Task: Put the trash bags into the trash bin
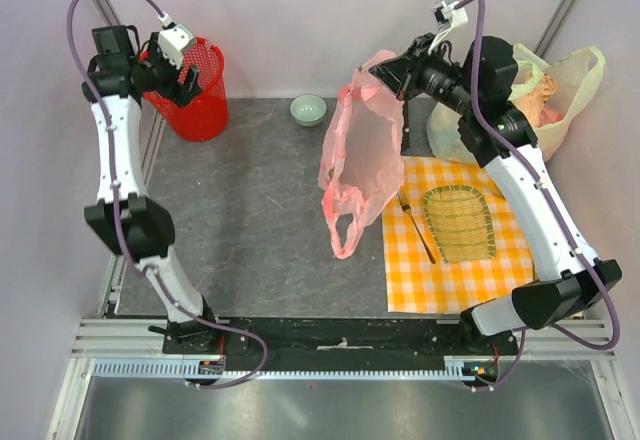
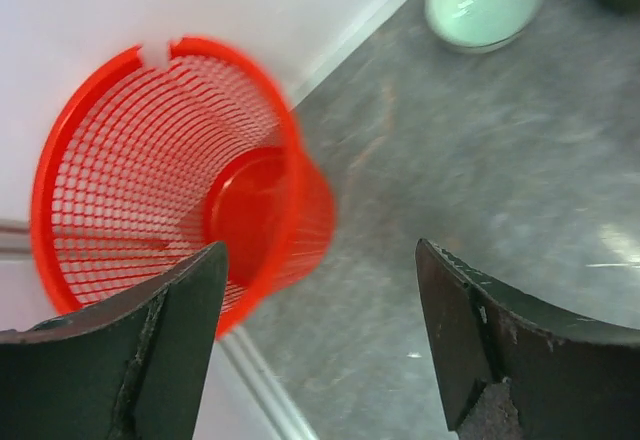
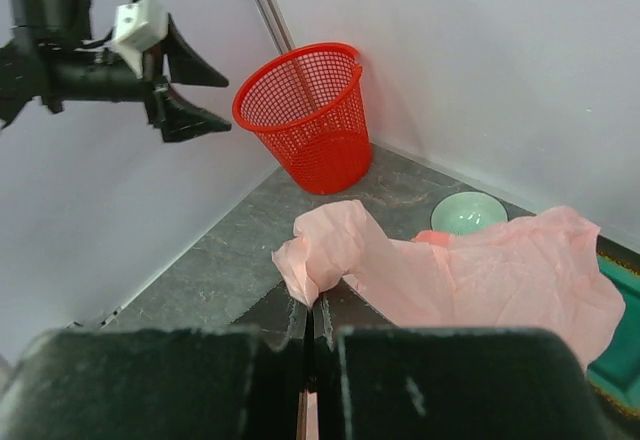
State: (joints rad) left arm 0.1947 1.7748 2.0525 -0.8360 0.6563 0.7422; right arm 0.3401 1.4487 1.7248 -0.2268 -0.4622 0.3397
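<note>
Currently, top view taken as the clock face:

1. Left pincer (image 2: 320, 256): jaws stand wide apart with nothing between them. It is raised off the counter (image 1: 250, 220), close to the rim of the trash bin (image 1: 203, 102). The left wrist view looks down into the bin's mouth.
2. Right pincer (image 3: 312, 312): jaws are pressed together on a fold of the pink trash bag (image 1: 360, 160). The grip is at the bag's upper edge.
3. Trash bag: it hangs from the right pincer, at about 1 o'clock from the counter's middle. A loop handle trails at its 6 o'clock end. Cannot tell whether that end touches the counter. The bag is outside the bin and well apart from it.
4. Trash bin: red mesh, upright, in the counter's 10 o'clock corner against the wall. No bag is visible inside it.
5. Small green bowl (image 1: 308, 110): at 12 o'clock, between bin and bag, standing apart from both.
6. Yellow checked cloth (image 1: 440, 278): at 4 o'clock. A woven bamboo tray (image 1: 458, 222) lies on it, with a slim dark fork (image 1: 418, 228) just beside the tray at 9 o'clock.
7. Pale yellow-green plastic bag (image 1: 572, 85): at 2 o'clock, partly hidden behind the right arm.
</note>
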